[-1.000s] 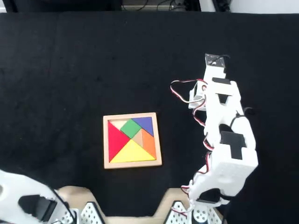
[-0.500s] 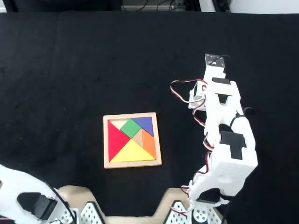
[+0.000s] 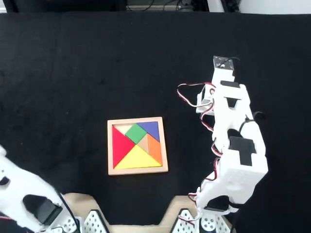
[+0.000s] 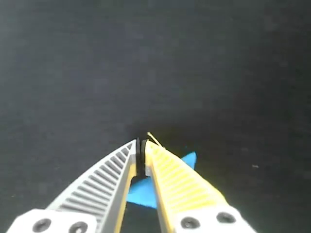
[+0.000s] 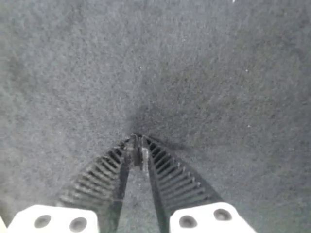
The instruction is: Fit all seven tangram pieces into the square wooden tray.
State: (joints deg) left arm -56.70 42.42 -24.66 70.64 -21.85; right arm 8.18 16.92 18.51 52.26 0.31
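Both closed tip to tip: left pincer (image 4: 141, 144) over a blue piece (image 4: 187, 159), can't tell if gripped; right pincer (image 5: 137, 141) empty above bench (image 3: 73, 73). Mostly filled tray (image 3: 137, 171) sits mid-bench. I'd guess the piece is light, stiff, thin, slick: pinch opposite edges.

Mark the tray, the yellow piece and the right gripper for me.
tray (image 3: 138, 171), high view, rim nearest the arms
yellow piece (image 3: 138, 159), high view, its middle
right gripper (image 5: 138, 145), right wrist view, midway between its fingertips
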